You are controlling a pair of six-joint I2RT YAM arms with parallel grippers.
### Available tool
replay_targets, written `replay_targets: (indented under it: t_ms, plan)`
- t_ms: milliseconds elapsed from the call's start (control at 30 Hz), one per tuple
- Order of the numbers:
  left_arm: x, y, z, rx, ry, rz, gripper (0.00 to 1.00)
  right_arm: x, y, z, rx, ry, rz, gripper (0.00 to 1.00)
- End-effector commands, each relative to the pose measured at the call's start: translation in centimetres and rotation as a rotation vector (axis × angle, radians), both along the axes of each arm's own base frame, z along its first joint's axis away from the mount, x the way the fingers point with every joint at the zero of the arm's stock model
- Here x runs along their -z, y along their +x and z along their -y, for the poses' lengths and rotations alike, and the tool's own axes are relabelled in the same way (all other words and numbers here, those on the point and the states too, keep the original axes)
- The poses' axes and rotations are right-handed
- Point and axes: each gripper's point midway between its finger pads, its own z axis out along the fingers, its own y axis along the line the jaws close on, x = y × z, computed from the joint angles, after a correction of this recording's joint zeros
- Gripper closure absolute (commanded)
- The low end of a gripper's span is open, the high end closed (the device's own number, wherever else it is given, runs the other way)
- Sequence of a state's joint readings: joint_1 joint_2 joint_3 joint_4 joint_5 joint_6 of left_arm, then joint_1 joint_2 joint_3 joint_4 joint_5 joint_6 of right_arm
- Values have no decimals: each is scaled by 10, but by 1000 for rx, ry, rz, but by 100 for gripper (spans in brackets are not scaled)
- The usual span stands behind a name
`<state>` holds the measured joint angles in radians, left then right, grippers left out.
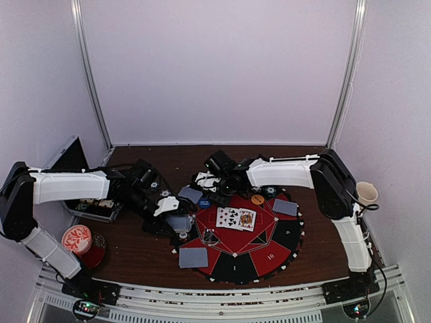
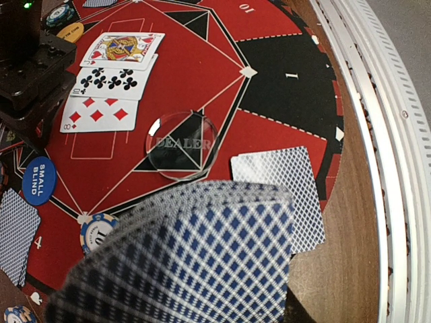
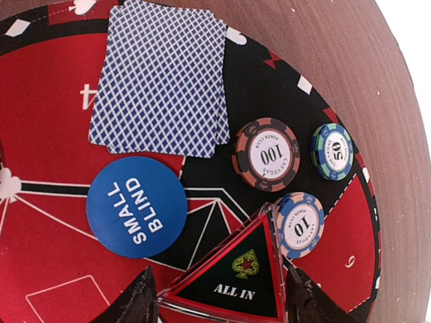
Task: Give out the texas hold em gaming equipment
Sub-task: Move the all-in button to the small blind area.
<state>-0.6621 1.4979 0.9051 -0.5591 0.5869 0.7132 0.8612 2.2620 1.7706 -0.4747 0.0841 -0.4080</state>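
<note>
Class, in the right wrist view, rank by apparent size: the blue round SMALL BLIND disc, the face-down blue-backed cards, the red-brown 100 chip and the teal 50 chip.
1. Face-down blue-backed cards
2. Blue round SMALL BLIND disc
3. Red-brown 100 chip
4. Teal 50 chip, possibly only from camera angle
</note>
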Motion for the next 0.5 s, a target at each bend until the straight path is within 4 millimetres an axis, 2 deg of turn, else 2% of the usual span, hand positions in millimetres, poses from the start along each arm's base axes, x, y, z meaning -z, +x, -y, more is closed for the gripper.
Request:
replay_targets:
  t_ms: [0, 367, 467]
  plan:
    - [-2, -2, 3, 21, -15, 6, 61, -9, 5, -7, -12, 26, 17, 49]
    - [-2, -2, 3, 22, -15, 5, 61, -3, 3, -7, -18, 19, 0, 42]
    - [-2, -2, 3, 22, -15, 4, 61, -4, 3, -7, -16, 18, 0, 37]
